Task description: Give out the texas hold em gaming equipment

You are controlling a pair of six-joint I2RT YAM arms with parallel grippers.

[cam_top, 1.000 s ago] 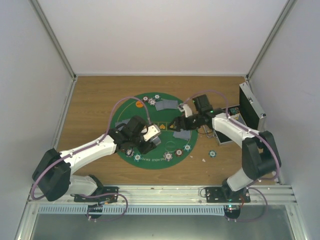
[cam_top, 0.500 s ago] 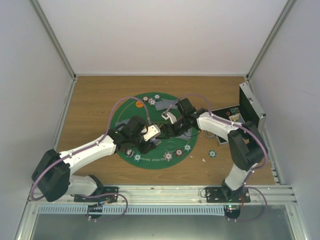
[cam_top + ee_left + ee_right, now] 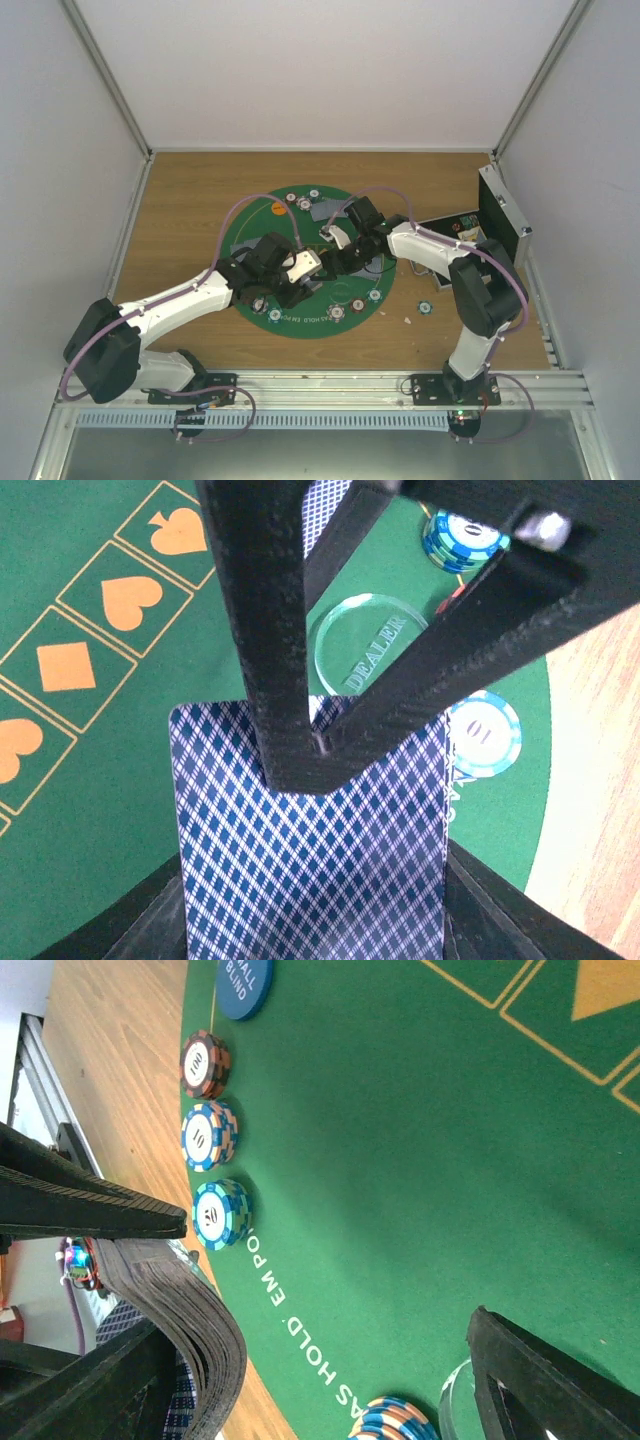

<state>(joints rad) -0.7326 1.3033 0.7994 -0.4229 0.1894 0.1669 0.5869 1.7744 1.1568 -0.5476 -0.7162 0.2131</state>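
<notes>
My left gripper [image 3: 303, 268] is shut on a deck of blue-backed playing cards [image 3: 310, 850], held over the green mat [image 3: 262, 232]. My right gripper [image 3: 338, 258] is open right next to it. One black finger [image 3: 285, 720] of it lies on the top card, and the deck's bent edge [image 3: 195, 1320] sits under that finger in the right wrist view. The other finger [image 3: 550, 1380] is far apart from it. A clear DEALER button [image 3: 365, 655] and teal chips [image 3: 483, 733] lie just beyond the deck. Chips marked 100 [image 3: 205, 1063], 10 [image 3: 209, 1135] and 50 [image 3: 220, 1213] line the mat's rim beside a blue disc [image 3: 243, 982].
An orange disc [image 3: 277, 209], chips [image 3: 304, 203] and dealt cards [image 3: 322, 212] lie at the mat's far side. More chips [image 3: 337, 313] sit along its near rim, and one chip [image 3: 425, 307] lies off the mat on the wood. The open metal case [image 3: 503, 215] stands at the right wall.
My right gripper has shifted a little left over the mat to the deck in my left gripper. The left arm has barely moved.
</notes>
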